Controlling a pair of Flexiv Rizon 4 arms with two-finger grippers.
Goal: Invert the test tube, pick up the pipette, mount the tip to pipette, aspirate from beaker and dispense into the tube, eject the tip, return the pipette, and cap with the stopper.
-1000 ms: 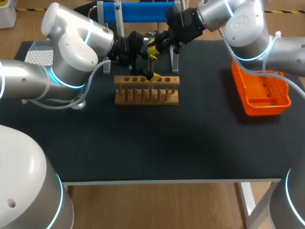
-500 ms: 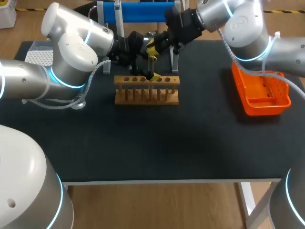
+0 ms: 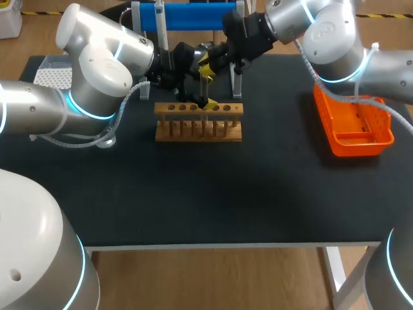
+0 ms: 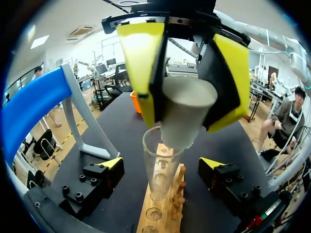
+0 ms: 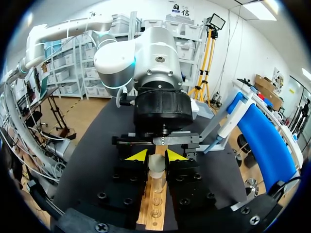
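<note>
With right fingers (image 4: 138,63) clenched on the white tapered stopper (image 4: 187,114), I'd centre it over the clear glass test tube (image 4: 158,170) and press straight down, left fingers (image 4: 111,164) released alongside.

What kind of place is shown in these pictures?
Most likely a laboratory bench for robot practice: a wooden test tube rack on a black table, a glass tube, and a pipette on a blue stand.
</note>
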